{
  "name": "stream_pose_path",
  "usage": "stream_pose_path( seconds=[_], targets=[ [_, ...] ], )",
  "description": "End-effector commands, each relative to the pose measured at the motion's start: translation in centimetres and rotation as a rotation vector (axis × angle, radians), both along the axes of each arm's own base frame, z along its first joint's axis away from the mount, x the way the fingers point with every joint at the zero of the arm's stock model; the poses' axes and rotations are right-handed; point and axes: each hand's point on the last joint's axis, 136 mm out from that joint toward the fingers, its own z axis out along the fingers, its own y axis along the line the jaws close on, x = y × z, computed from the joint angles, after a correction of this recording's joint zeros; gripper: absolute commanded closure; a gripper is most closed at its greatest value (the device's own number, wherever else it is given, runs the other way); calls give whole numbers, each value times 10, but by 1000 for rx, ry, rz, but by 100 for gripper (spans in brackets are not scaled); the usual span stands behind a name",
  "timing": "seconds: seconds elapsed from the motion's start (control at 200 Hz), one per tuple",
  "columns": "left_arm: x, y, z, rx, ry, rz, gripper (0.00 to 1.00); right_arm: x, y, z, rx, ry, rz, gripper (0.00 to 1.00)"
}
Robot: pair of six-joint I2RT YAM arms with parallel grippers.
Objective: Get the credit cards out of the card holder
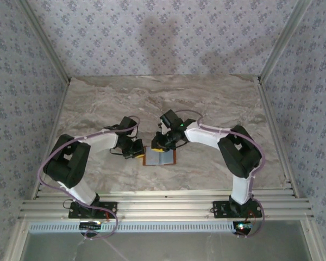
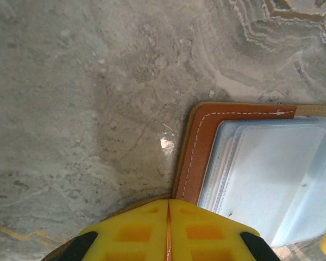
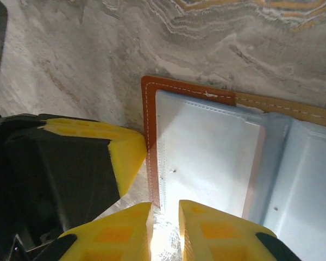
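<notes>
The card holder (image 1: 160, 158) lies open on the marble table between my two grippers. In the left wrist view its orange-brown stitched border (image 2: 198, 152) frames grey-blue pockets, and pale credit cards (image 2: 271, 179) are stacked inside them. My left gripper (image 2: 168, 203) is shut, with a thin tan strip of the holder's edge pinched between its yellow pads. In the right wrist view a whitish card (image 3: 212, 157) with a pinkish edge sits in the holder's (image 3: 151, 125) left pocket. My right gripper (image 3: 165, 209) hovers over the holder's far left part, jaws a narrow gap apart, and bare table shows between them.
The left gripper's yellow finger (image 3: 127, 152) and black body press close beside the holder in the right wrist view. Both arms meet at the table's middle (image 1: 163, 109). Patterned walls and metal rails (image 1: 163, 204) close it in.
</notes>
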Motion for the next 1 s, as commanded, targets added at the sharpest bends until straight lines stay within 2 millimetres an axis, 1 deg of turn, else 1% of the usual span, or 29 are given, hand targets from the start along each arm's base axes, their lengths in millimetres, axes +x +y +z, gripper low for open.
stream_pose_path(
  seconds=[0.0,0.18,0.365,0.56,0.815,0.874,0.994],
  targets=[
    [-12,8,-10,21,36,-3,90,3,6,-7,-42,9,-37,80],
    [-14,9,-11,21,39,-1,90,-2,17,-19,-63,23,-32,80],
    [-14,10,-10,20,37,2,90,-6,18,-31,-92,39,-32,79],
    [-16,11,-9,29,36,1,90,-10,2,-40,-181,35,-34,78],
    [-16,12,-9,33,37,2,90,-13,-20,-43,-307,12,-20,73],
    [-16,12,-9,35,37,1,90,-13,-24,-42,-329,5,-19,70],
    [-15,12,-8,35,35,0,90,-11,-28,-39,-363,-20,-18,62]
  ],
)
